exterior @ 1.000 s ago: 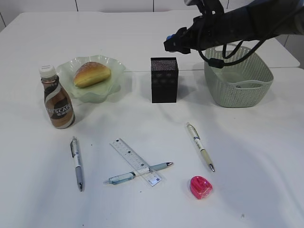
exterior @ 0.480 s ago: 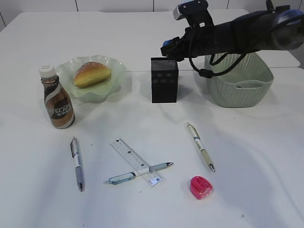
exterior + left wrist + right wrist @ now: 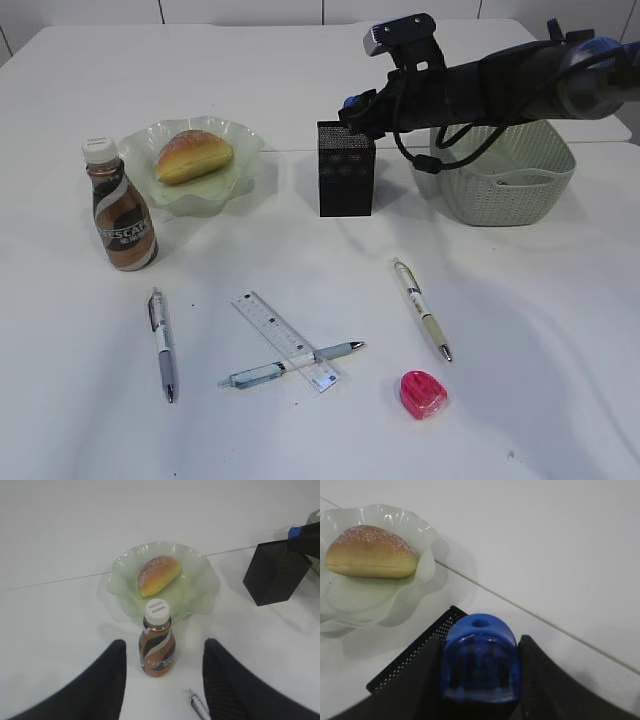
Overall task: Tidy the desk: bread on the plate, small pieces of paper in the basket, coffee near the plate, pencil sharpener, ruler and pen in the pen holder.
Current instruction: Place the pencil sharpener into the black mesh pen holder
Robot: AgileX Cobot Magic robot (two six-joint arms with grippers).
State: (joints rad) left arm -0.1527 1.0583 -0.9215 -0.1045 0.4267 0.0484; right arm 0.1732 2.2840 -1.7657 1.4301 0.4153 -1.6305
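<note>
Directly beneath the right arm's fingers [image 3: 480,680] stands the black mesh pen holder [image 3: 346,168], its open top just below a blue pencil sharpener [image 3: 480,662] clamped between the two dark fingers. The sharpener is a small domed block of translucent blue plastic with a round hole in its upper face; it sits at the holder's near rim, so the release looks to depend on whether it hangs fully over the opening. The holder is a tall, square, perforated metal box. The left fingers [image 3: 165,680] hang half apart and empty above the coffee bottle [image 3: 157,645], a brown swirled plastic bottle with a white cap, upright just beside the pale green fluted plate [image 3: 197,587] that carries the sugared bread roll [image 3: 157,574]. Well below both sets of fingers, on the white tabletop [image 3: 540,330], lie a clear ruler [image 3: 285,340] crossed by one pen [image 3: 290,366], two more pens, and a small crumpled piece of pink paper. The woven green basket [image 3: 520,190] stands behind the right arm.
</note>
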